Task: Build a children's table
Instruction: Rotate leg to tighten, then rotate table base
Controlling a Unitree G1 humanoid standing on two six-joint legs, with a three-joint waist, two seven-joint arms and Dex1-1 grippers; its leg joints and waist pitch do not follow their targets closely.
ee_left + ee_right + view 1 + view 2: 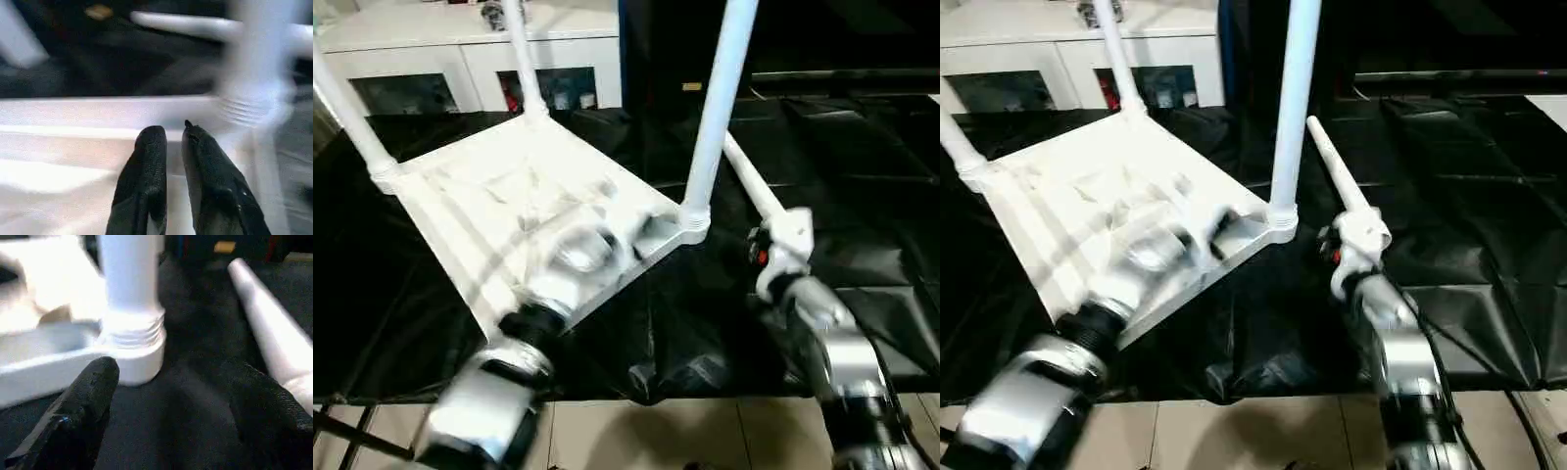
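Fitting the 4th leg: table inverted with 3 legs in, left fingers narrow over its rim, right fingers wide beside the loose leg; next, grasping it.

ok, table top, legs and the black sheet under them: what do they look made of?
Table top: looks like moulded white plastic, semi-gloss, ribbed underside.
Legs: smooth white tubes, probably the same plastic, with a threaded collar at the socket.
Black sheet: thin glossy plastic film by its look, creased and shiny.
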